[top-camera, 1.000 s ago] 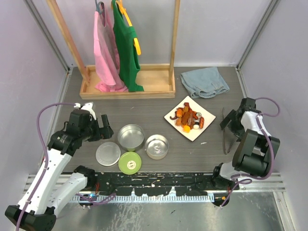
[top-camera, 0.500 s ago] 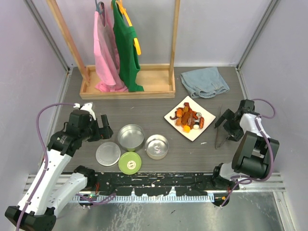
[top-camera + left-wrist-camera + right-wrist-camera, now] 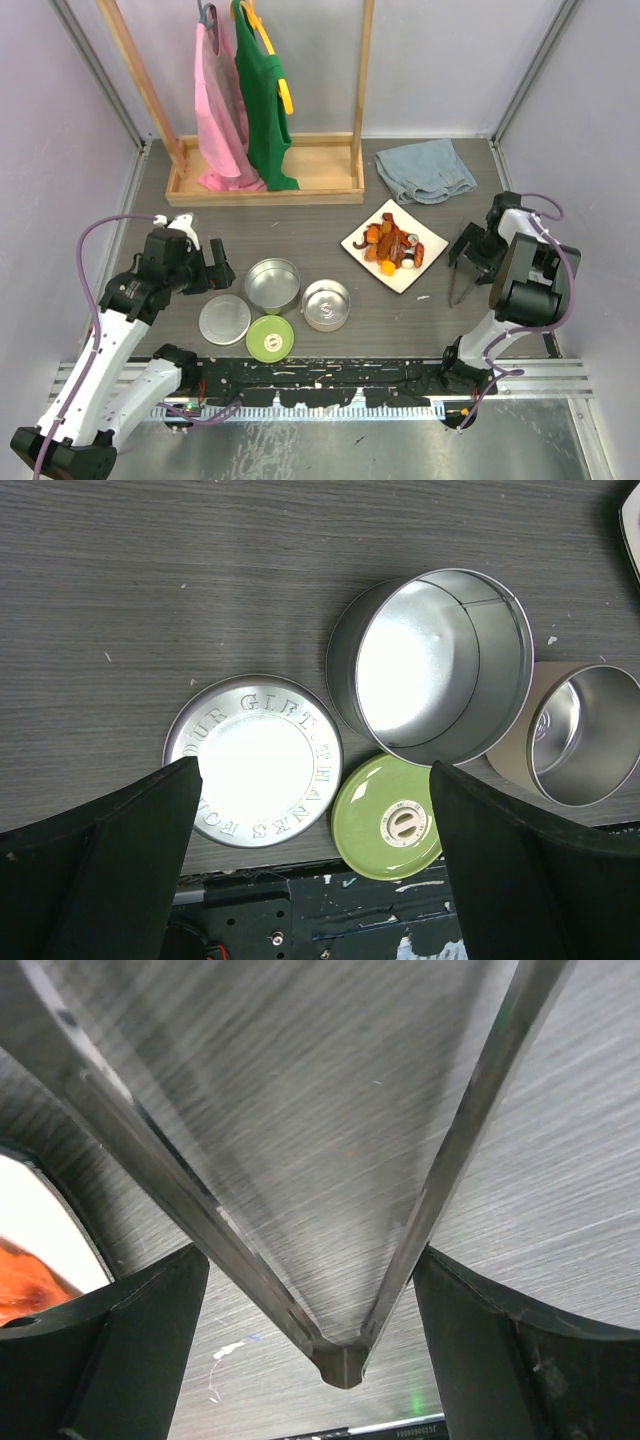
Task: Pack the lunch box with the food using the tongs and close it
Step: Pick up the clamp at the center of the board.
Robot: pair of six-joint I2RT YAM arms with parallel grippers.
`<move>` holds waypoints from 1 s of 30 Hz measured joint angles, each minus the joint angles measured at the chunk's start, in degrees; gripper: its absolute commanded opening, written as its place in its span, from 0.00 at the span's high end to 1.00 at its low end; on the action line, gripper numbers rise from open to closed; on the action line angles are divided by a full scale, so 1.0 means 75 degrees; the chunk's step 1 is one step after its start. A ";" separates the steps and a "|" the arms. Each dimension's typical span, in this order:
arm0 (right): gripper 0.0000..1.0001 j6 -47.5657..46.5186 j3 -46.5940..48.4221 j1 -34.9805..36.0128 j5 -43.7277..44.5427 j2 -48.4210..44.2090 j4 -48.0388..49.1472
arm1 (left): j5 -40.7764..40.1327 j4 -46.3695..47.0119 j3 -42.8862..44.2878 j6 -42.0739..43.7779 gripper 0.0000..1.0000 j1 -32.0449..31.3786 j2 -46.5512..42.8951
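Right gripper (image 3: 468, 250) shifted left toward the plate (image 3: 404, 283), jaws narrowed slightly astride the tongs (image 3: 456, 288), tongs swung leftward on the table.

My dark grey wood-grain counter (image 3: 300, 225) sits between pale lavender walls (image 3: 450, 60). At the back I see a wooden rack (image 3: 265, 187) holding a pink garment (image 3: 215, 100) and a green garment (image 3: 262, 100), with a crumpled blue-grey cloth (image 3: 425, 170) beside it.

Left claw (image 3: 315, 770) agape, right claw (image 3: 310, 1255) downturned.
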 measured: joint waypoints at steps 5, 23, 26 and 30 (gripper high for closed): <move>0.12 -0.0291 0.0635 0.0437 0.0102 0.0676 -0.0268 | -0.0032 0.0000 0.0000 0.0000 0.02 0.0000 -0.0006; 0.10 -0.0332 0.0991 0.0863 0.0289 0.1215 -0.0560 | -0.0090 0.0000 -0.0003 -0.0006 0.02 0.0000 -0.0020; 0.13 -0.0353 0.1125 0.0822 0.0224 0.1349 -0.0694 | -0.0090 -0.0003 -0.0003 -0.0006 0.02 0.0000 -0.0020; 0.11 -0.0367 0.1169 0.0755 0.0189 0.1384 -0.0737 | -0.0090 -0.0003 -0.0003 -0.0006 0.02 0.0000 -0.0020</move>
